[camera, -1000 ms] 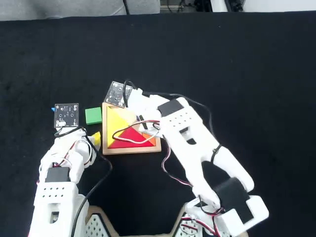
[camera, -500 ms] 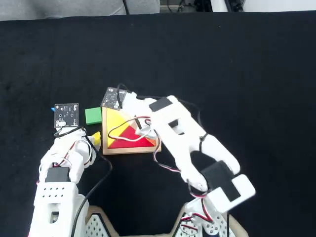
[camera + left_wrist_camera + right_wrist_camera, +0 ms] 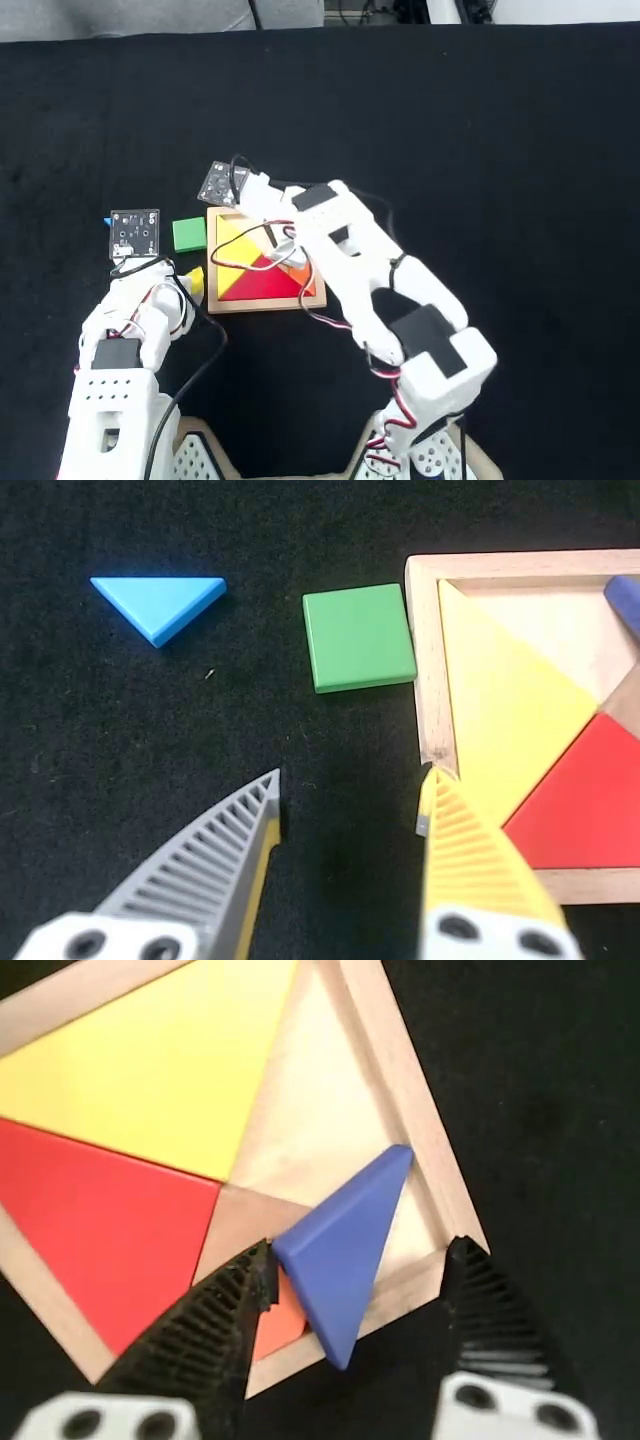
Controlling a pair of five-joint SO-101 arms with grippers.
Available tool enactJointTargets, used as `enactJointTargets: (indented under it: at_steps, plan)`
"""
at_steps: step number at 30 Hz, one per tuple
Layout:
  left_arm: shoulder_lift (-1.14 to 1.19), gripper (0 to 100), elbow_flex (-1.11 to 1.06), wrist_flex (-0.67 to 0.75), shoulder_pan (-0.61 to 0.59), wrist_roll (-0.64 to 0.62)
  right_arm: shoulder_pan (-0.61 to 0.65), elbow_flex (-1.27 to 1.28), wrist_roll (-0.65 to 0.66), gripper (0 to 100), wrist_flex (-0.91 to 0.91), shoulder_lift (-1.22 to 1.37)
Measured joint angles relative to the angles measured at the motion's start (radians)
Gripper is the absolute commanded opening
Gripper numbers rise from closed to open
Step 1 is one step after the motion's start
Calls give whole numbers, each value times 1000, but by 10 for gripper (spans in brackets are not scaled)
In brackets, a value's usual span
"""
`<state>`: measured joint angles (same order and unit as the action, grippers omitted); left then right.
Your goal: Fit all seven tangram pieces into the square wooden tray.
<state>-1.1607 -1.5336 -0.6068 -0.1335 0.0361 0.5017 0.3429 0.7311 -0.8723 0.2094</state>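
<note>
The square wooden tray [image 3: 266, 303] holds a large yellow triangle [image 3: 232, 262] and a large red triangle [image 3: 270, 286]. My right gripper [image 3: 362, 1260] hovers open over a tray corner [image 3: 420, 1150]. There a dark blue triangle [image 3: 345, 1250] lies tilted, partly over an orange piece [image 3: 280, 1328]; one fingertip [image 3: 262, 1260] touches it and the other stands apart. My left gripper [image 3: 350, 792] is open and low beside the tray's rim [image 3: 420, 660], empty. A green square [image 3: 360, 637] and a light blue triangle [image 3: 157, 602] lie on the cloth beyond it.
In the high view the green square [image 3: 189, 234] sits just left of the tray, with the left arm's camera board [image 3: 135, 232] beside it. The right arm [image 3: 350, 260] spans the tray's right side. Black cloth stretches wide to the right and back.
The right arm has swung leftward, its elbow shifting left, and its gripper has stayed by the tray's far right corner. The left arm has not moved.
</note>
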Motion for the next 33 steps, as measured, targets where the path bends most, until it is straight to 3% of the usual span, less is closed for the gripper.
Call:
enactJointTargets:
  at_steps: [24, 33]
  plan:
    - [0, 223, 0, 0, 0, 0, -6, -66, 0, 268, 2, 17]
    - [0, 223, 0, 0, 0, 0, -64, -94, 0, 268, 2, 17]
